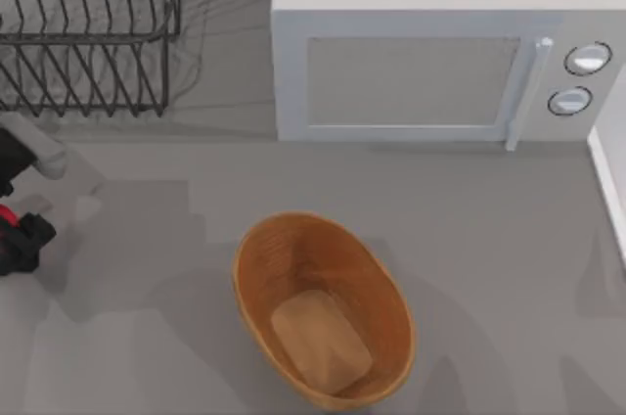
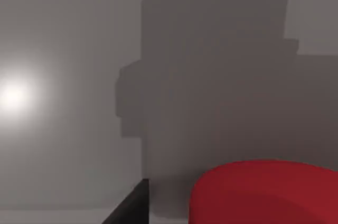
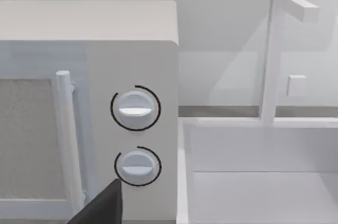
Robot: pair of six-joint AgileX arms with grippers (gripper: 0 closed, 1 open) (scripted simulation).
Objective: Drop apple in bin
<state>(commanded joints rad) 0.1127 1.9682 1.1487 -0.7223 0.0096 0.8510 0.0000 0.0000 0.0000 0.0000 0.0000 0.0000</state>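
At the table's nine o'clock edge, our left gripper (image 1: 22,239) pinches the apple (image 2: 264,192), lifted clear, we judge, for carrying toward the bin (image 1: 323,309). The bin sits empty near six o'clock, well apart. The dish rack (image 1: 88,28) stands at eleven, the microwave (image 1: 440,53) at one. Our right arm idles facing the microwave; its jaws' state we cannot tell. The grey table (image 1: 489,239) lies bare between.
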